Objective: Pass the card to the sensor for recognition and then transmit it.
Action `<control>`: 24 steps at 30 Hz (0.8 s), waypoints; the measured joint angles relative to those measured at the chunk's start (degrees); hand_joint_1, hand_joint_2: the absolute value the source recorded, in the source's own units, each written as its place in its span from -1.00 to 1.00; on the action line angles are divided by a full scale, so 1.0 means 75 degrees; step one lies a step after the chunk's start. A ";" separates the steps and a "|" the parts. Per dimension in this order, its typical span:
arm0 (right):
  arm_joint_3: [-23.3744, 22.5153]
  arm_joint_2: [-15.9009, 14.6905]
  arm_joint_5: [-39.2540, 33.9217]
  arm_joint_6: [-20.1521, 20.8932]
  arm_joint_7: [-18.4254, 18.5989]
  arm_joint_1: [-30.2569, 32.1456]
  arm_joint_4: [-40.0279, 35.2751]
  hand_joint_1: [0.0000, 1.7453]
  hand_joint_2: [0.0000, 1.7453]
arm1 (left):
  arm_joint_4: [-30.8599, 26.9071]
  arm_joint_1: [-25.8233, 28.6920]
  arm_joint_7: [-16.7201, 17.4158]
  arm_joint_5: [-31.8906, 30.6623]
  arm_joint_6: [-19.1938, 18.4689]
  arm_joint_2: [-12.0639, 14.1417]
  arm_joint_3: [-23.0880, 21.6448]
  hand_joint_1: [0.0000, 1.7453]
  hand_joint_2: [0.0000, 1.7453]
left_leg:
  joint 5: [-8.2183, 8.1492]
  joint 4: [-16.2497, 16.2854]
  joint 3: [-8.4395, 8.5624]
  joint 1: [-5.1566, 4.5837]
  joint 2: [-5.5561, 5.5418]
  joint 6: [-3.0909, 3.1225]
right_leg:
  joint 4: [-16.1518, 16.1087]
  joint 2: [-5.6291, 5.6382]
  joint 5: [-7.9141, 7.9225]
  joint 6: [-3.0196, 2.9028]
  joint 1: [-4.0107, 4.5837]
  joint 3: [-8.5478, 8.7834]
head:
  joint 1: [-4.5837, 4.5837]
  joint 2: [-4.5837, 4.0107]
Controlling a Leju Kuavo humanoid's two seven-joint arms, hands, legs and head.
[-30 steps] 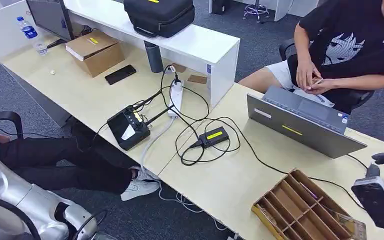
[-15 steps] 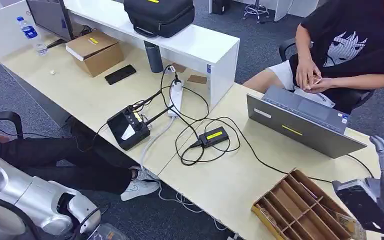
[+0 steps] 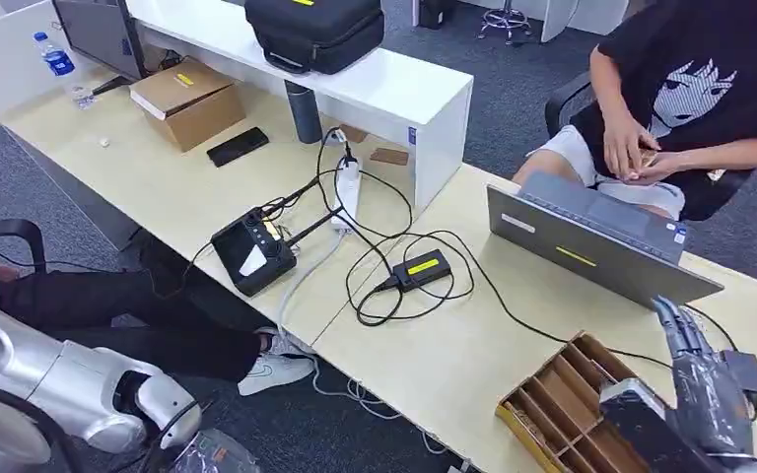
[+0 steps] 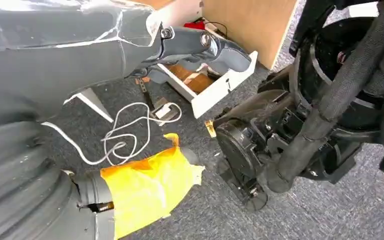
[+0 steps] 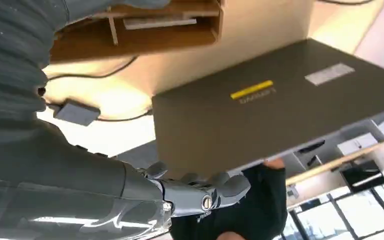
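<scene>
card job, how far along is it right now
Nothing looks done yet. The right hand holds nothing, its fingers stretched out above the wooden divider tray beside the laptop, so it appears to be reaching in for a card. The left hand hangs below the desk, holding nothing. Picking a card, presenting it to a sensor, and passing it on, perhaps to the seated person, all remain.

Desk [image 3: 453, 365] was pale cream; divided tray [image 3: 562, 404] brown cardboard w/ yellow edge. Laptop [image 3: 591, 241] grey w/ yellow strip sticker, same yellow on black adapter [image 3: 422, 268]. Person's tee [image 3: 710, 79] black w/ white cartoon face print; bottle [image 3: 59, 64] had blue cap & label.
</scene>
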 joint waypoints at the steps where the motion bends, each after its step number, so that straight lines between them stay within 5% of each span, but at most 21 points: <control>1: 0.0058 0.0029 0.0044 -0.0015 0.0032 0.0000 0.0064 -1.00 1.00 | 0.0000 0.0055 -0.0009 -0.0012 -0.0003 0.0003 0.0058 -1.00 1.00 | 0.0000 0.0000 0.0001 0.0000 0.0001 0.0000 | 0.0000 0.0002 0.0000 0.0000 0.0000 -0.0001 | 0.0000 0.0000; 24: 0.0682 0.0682 0.1002 -0.0659 0.0457 -0.0208 0.2078 -0.90 1.00 | 0.0000 0.0620 -0.0047 0.0472 -0.0242 -0.0105 0.0895 -1.00 1.00 | 0.0000 0.0000 0.0000 0.0000 0.0000 0.0000 | 0.0001 0.0001 0.0000 0.0000 0.0000 0.0000 | 0.0000 0.0000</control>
